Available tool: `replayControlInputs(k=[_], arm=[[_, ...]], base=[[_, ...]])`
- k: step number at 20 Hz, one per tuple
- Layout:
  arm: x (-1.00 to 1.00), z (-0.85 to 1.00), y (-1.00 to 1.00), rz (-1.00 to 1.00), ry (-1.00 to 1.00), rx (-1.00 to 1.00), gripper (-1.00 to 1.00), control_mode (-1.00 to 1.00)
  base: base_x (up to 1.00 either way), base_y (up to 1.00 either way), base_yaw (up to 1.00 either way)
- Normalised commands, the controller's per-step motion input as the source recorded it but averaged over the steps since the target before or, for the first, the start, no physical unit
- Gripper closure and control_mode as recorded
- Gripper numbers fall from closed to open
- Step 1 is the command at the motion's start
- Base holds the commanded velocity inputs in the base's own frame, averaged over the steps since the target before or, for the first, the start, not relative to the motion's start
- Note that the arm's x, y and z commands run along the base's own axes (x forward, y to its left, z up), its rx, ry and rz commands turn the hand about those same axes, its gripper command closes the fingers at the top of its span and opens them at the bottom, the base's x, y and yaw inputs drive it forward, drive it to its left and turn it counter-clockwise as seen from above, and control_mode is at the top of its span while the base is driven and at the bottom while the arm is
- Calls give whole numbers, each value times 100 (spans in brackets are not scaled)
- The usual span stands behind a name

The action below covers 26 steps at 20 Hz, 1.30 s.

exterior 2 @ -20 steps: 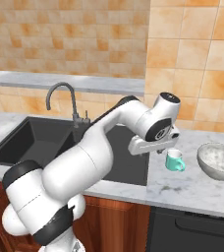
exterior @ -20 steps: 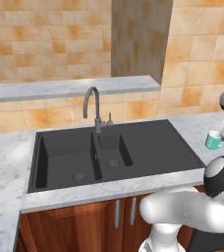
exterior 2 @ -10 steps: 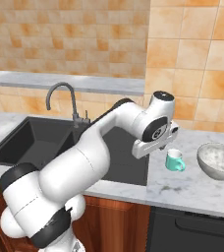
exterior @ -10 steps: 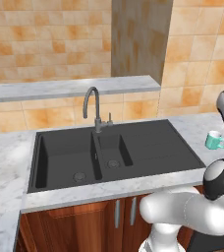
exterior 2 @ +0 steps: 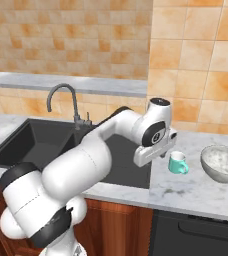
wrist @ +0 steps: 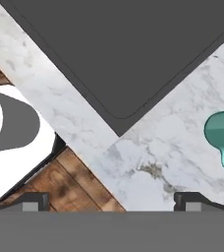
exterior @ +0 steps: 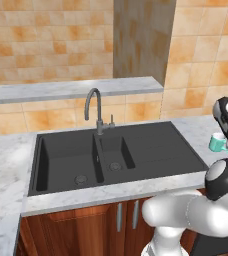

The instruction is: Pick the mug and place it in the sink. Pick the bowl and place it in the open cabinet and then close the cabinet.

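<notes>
My fingers (wrist: pixel 111 201) are spread wide and empty, hanging over the marble surface (wrist: pixel 148 162) at the sink (exterior: pixel 151 145) corner. The mug (wrist: pixel 223 135) sits upright at the hand view's right edge, off my centre, so I need to line up before grabbing.

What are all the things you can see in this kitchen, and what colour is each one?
mug: one, teal, on the marble counter right of the sink, handle toward the bowl
bowl: one, speckled grey, on the counter right of the mug
sink: one, matte black, two basins and a flat drainboard, set in the counter
tap: one, grey gooseneck, behind the basins
counter: one, white-grey marble, around the sink
shelf: one, grey marble, along the tiled wall above the tap
base doors: orange-brown wood with short silver handles, under the sink
gripper: one, white with dark fingers, open, just left of the mug
</notes>
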Motion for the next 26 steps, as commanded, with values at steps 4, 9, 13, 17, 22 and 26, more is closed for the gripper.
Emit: replayControlInputs(k=[4, 9, 13, 17, 22, 26], arm=[[27, -3, -16, 3, 18, 0, -100, -100], [18, 0, -34, 8, 3, 0, -100, -100], [16, -5, -44, 11, 0, 0, -100, -100], [30, -11, -32, 9, 2, 0, -100, -100], [35, -14, -23, 6, 4, 0, -100, -100], [20, -11, -22, 5, 0, 0, -100, -100]], base=[[0, 0, 0], [0, 0, 0], [0, 0, 0], [0, 0, 0], [0, 0, 0], [0, 0, 0]])
